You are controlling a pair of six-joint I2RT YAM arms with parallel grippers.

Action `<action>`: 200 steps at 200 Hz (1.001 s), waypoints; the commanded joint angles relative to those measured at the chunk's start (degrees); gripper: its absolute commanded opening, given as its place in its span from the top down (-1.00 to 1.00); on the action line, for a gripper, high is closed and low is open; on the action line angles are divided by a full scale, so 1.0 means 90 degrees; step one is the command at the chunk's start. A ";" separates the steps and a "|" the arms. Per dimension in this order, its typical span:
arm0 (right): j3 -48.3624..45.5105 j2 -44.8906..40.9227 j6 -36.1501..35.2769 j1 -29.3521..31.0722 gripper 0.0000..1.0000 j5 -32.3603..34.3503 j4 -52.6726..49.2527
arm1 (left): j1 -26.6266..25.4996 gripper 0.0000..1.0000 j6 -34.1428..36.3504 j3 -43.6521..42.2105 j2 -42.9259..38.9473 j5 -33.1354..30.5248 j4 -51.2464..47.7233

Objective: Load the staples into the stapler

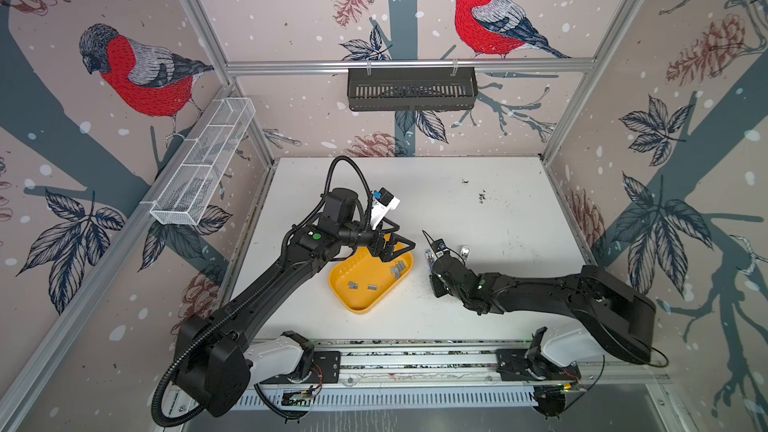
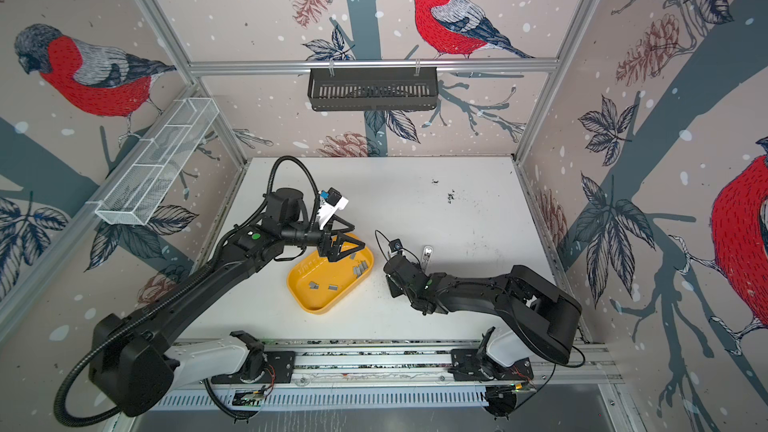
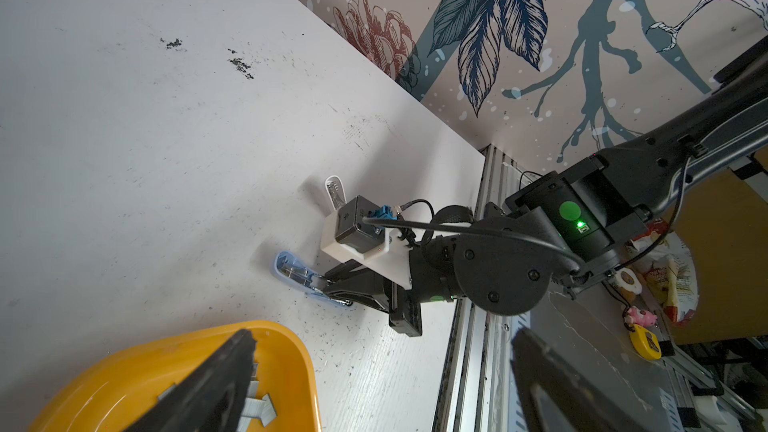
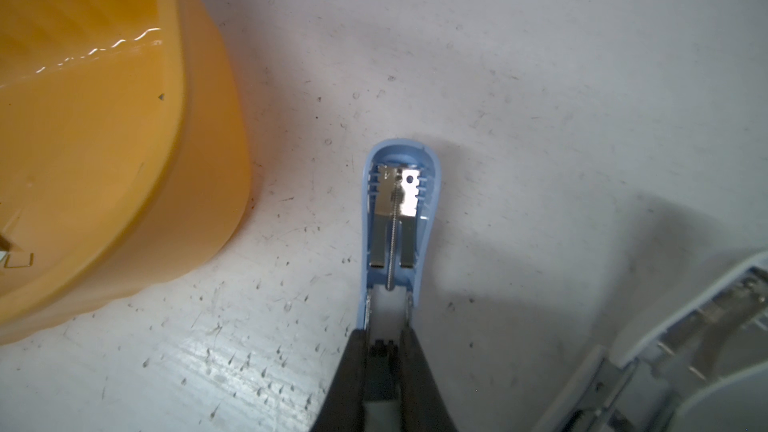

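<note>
Right gripper (image 4: 384, 340) pinches the opened blue stapler (image 4: 399, 201) flat on the table (image 1: 478, 209).
The left gripper (image 1: 400, 252), jaws spread wide, hovers over the yellow tray (image 1: 357, 305), where the staples (image 1: 398, 270) lie as loose grey strips beside the stapler.

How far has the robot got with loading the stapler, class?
Done: the stapler lies flipped open on the table, clamped by the right gripper. In hand: the left gripper hovers open over the yellow tray, holding nothing. Left: pick a strip of the staples from the tray, seat it in the stapler and close it.
</note>
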 commanded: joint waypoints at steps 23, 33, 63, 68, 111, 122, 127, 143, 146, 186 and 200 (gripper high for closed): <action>0.0003 0.0024 0.0022 0.0016 0.68 0.0063 -0.0029 | 0.0007 -0.92 0.0084 0.0052 -0.0002 0.0076 0.0008; 0.0011 0.0027 0.0021 0.0015 0.66 0.0065 -0.0029 | 0.0010 -0.92 0.0085 0.0053 -0.0002 0.0077 0.0008; 0.0032 0.0029 0.0007 0.0016 0.59 0.0049 -0.0038 | 0.0007 -0.92 0.0085 0.0051 0.0001 0.0068 -0.0006; 0.0040 0.0032 0.0001 0.0018 0.58 0.0041 -0.0038 | 0.0014 -0.92 0.0085 0.0058 -0.0002 0.0068 -0.0009; 0.0061 0.0029 0.0010 0.0025 0.53 0.0051 -0.0061 | 0.0007 -0.92 0.0094 0.0053 -0.0014 0.0068 -0.0019; 0.0060 0.0012 0.0011 0.0019 0.53 0.0067 -0.0058 | 0.0010 -0.92 0.0095 0.0063 -0.0009 0.0068 -0.0012; 0.0061 0.0002 0.0011 0.0019 0.52 0.0069 -0.0067 | 0.0011 -0.92 0.0093 0.0064 -0.0010 0.0068 -0.0019; 0.0080 -0.0051 0.0002 0.0013 0.52 0.0080 -0.0115 | 0.0012 -0.92 0.0095 0.0061 -0.0018 0.0075 -0.0017; 0.0089 -0.0062 0.0010 0.0013 0.52 0.0080 -0.0124 | 0.0008 -0.92 0.0095 0.0052 -0.0010 0.0069 -0.0012; 0.0086 -0.0408 0.0049 -0.0018 0.50 0.0118 -0.0351 | 0.0007 -0.92 0.0095 0.0063 -0.0009 0.0058 -0.0019; 0.0037 -0.0614 0.0102 -0.0023 0.48 0.0130 -0.0461 | 0.0007 -0.92 0.0099 0.0053 -0.0014 0.0058 -0.0002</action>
